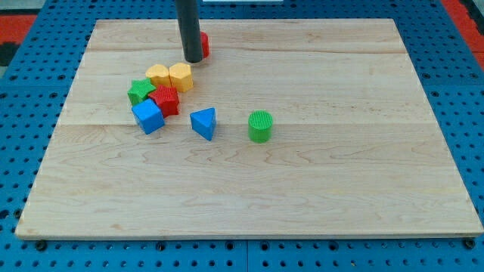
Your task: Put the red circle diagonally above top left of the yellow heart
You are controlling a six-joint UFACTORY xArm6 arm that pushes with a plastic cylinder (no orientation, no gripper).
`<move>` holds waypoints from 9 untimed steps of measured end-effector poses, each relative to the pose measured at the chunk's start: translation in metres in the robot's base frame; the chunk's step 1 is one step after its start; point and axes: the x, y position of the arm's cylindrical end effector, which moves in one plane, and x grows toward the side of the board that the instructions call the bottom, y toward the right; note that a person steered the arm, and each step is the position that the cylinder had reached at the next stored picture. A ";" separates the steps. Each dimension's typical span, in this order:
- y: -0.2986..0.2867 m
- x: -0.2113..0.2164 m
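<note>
My tip (193, 60), a bare rod with no gripper to open or hold, rests on the table (318, 189) against the red circle (204, 44) just behind it, the yellow heart (158, 75) lying near, toward the view's lower left.

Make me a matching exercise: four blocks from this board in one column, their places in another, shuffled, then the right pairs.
Blocks:
1. green cylinder
2. red circle
3. blue cube
4. blue triangle

Places:
A. partly hidden behind my tip, nearest the view's top
B. alone, furthest to the view's right
C. bottom left of the cluster, beside the red block
D. between the cluster and the green cylinder

Pairs: 1-B, 2-A, 3-C, 4-D
</note>
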 end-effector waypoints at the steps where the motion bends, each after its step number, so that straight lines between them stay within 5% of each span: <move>1: 0.021 -0.001; 2: 0.036 -0.037; 4: -0.024 -0.063; 5: 0.004 -0.091; 7: -0.127 -0.066; 9: -0.052 -0.065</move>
